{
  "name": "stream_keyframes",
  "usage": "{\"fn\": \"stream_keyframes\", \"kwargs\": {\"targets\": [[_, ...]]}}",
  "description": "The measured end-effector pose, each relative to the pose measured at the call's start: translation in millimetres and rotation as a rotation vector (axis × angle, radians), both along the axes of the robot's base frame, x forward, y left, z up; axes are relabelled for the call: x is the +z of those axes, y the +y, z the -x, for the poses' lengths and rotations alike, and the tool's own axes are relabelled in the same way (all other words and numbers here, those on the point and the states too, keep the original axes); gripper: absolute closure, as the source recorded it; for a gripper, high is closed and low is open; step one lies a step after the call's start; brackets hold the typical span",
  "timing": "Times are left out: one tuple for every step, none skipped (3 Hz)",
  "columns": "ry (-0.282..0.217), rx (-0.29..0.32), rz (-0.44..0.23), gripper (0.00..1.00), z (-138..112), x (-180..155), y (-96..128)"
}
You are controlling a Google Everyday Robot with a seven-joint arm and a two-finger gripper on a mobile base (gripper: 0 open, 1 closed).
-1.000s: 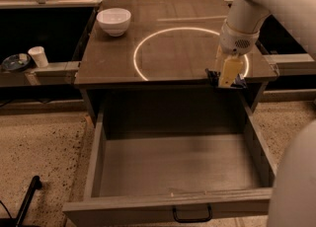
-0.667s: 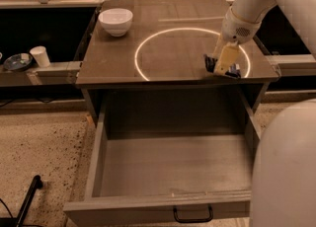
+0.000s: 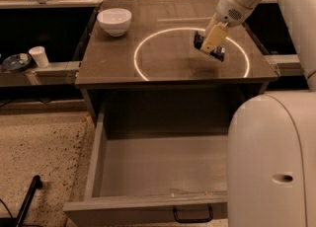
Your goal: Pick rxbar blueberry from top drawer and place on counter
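Observation:
My gripper [image 3: 210, 47] hangs low over the counter [image 3: 163, 60], inside the right part of the bright ring of light. Its yellowish fingers [image 3: 215, 35] are opening around a small dark flat thing that sticks out on both sides, the rxbar blueberry [image 3: 218, 53]. The bar is a little above the tabletop. The top drawer [image 3: 148, 205] is pulled wide open below the counter. Its inside shows nothing in it, and its black handle [image 3: 192, 215] is at the front.
A white bowl [image 3: 114, 21] stands on the counter's back left corner. A white cup [image 3: 38, 56] and a dark dish [image 3: 16, 62] sit on a low shelf to the left. My white body [image 3: 271, 162] fills the lower right.
My gripper has moved left and farther back with the bar, from the counter's right front edge into the ring of light. The drawer has stayed open.

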State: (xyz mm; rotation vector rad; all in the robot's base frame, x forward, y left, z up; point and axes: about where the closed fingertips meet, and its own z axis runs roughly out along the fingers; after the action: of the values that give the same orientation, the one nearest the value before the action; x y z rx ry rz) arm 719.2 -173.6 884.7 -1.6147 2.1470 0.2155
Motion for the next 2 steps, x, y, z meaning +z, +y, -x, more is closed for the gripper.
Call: {"fn": "stream_keyframes", "kwargs": {"targets": [[-0.033,-0.008,-0.015,0.59,-8.4,10.2,1.7],[-0.034,-0.008,-0.016,0.35,-8.7,10.0,1.9]]}}
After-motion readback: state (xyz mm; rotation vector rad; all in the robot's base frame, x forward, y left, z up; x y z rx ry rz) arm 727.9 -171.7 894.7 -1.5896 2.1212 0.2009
